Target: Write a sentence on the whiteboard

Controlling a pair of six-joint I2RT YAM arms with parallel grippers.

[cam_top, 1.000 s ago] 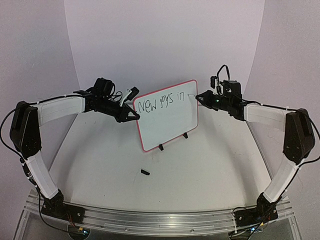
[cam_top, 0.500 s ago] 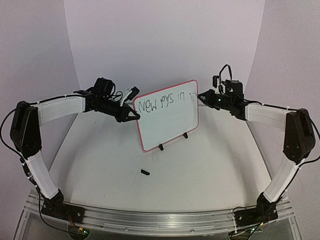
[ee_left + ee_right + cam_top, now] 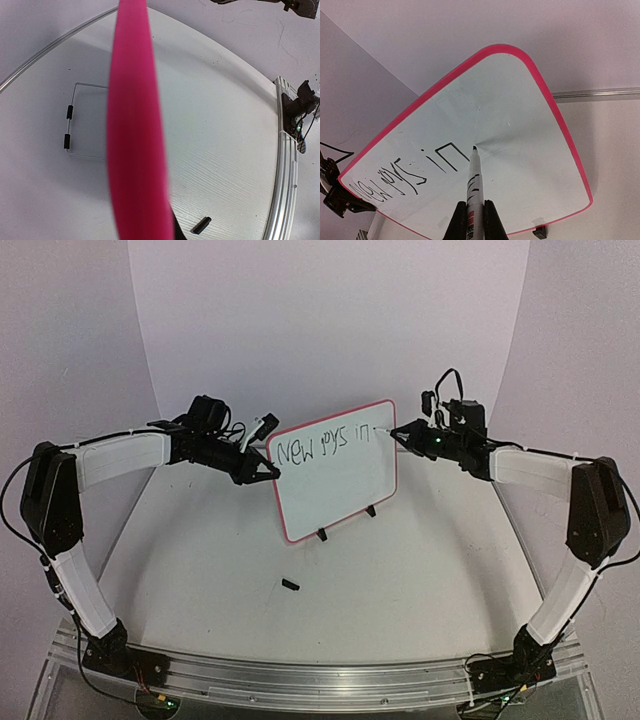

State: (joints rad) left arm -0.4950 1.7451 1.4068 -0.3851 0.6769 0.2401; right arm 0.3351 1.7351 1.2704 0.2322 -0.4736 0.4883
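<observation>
The whiteboard, white with a pink-red frame, stands tilted on small black feet at mid table. My left gripper is shut on its left edge; in the left wrist view that edge is a blurred pink band filling the middle. The sentence is one row of black letters along the top, reading roughly "New guys in". My right gripper is shut on a black-and-white marker pen. The pen's tip rests on the whiteboard just right of the last letter of the sentence.
A small black marker cap lies on the table in front of the board, also seen as the cap. A wire stand sits behind the board. An aluminium rail runs along the near edge.
The right gripper with the pen shifted a little right and came back left near the board's top right corner. The lettering looks the same. The left arm has not moved.
</observation>
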